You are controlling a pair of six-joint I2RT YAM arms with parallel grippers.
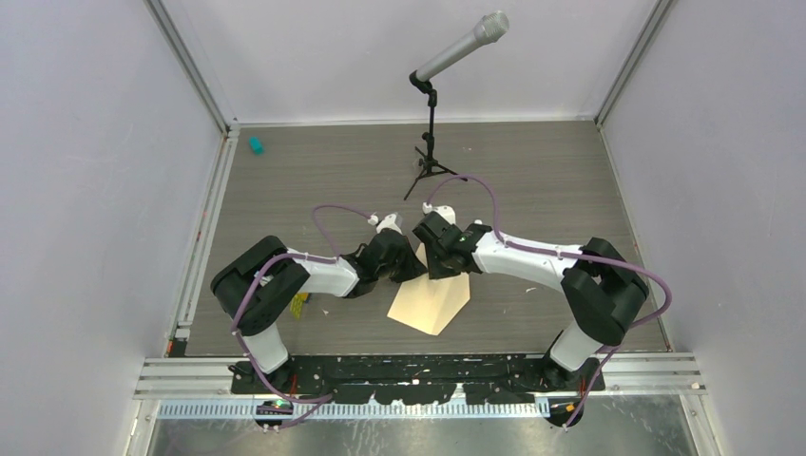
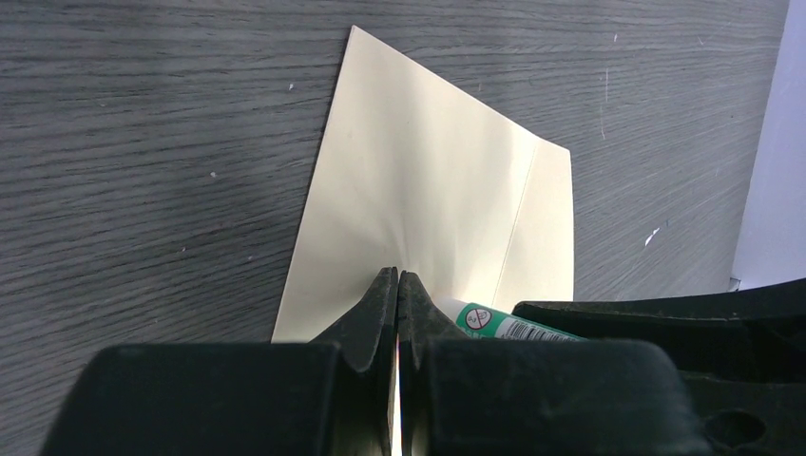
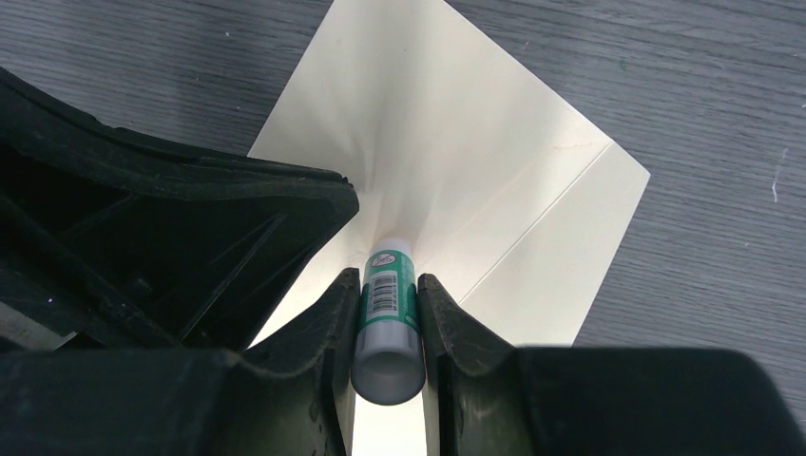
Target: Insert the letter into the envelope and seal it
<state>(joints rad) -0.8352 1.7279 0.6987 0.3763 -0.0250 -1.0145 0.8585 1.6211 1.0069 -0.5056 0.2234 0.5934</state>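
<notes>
The left fingers [image 2: 399, 281] were shut flat on the raised edge of the envelope [image 2: 418, 180], with creases fanning out from the pinch. From that lifted point the cream sheet sloped down to the counter [image 1: 532, 180] and spread toward the near edge, its long fold line running just inside its right-hand side. No separate letter showed; I could not tell whether it was already inside. Just right of the pinch, the right fingers [image 3: 390, 280] were clamped narrow around a green-labelled glue stick [image 3: 388, 323], held lengthwise between them with its tip against the paper. The open flap [image 3: 570, 256] lay beyond the fold, to the right of the stick's tip. I judged the sealing stroke would have to travel rightward onto that strip, which lay on the right arm's side.
</notes>
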